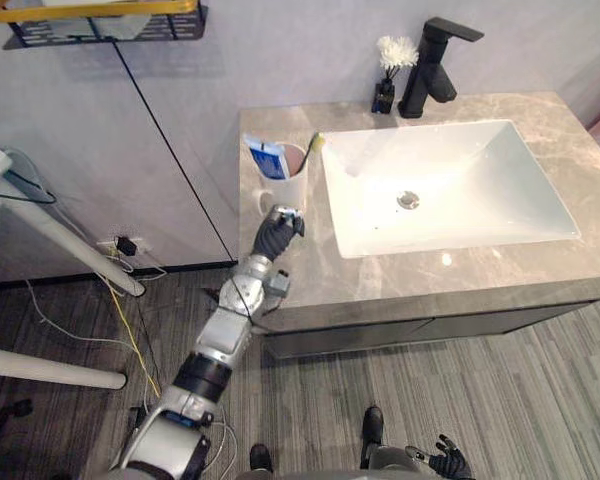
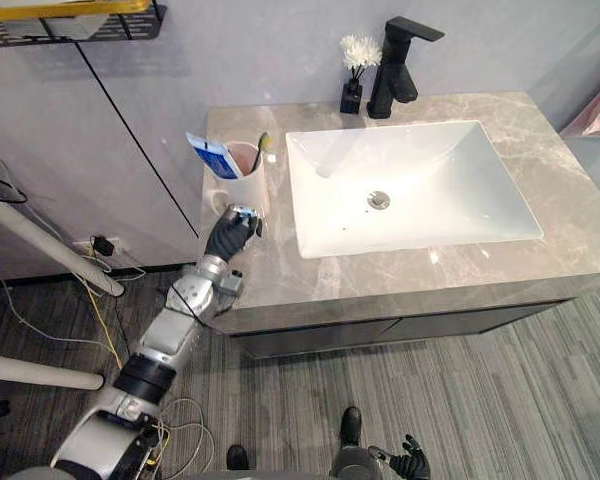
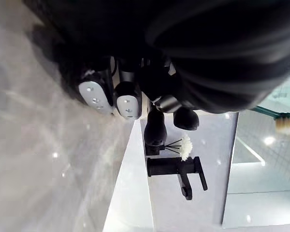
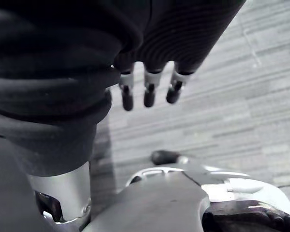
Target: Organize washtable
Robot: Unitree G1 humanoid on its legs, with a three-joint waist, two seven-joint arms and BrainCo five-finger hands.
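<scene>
A white mug (image 1: pixel 292 182) stands on the grey marble counter (image 1: pixel 480 275), left of the white sink (image 1: pixel 500 215). It holds a blue-and-white toothpaste tube (image 1: pixel 266 158) and a toothbrush (image 1: pixel 316 143) with a yellow-green head. My left hand (image 1: pixel 275 236) is moving over the counter just in front of the mug. Its fingers (image 3: pixel 128 101) are curled, and I see a small white-and-blue object between them. My right hand (image 1: pixel 448 462) hangs low over the floor, its fingers (image 4: pixel 150 92) relaxed and straight.
A black faucet (image 1: pixel 435 65) and a small black vase with a white flower (image 1: pixel 388 75) stand behind the sink. A black wall shelf (image 1: pixel 100 25) hangs at the upper left. White stand legs (image 1: pixel 50 235) and loose cables lie on the floor left of the cabinet.
</scene>
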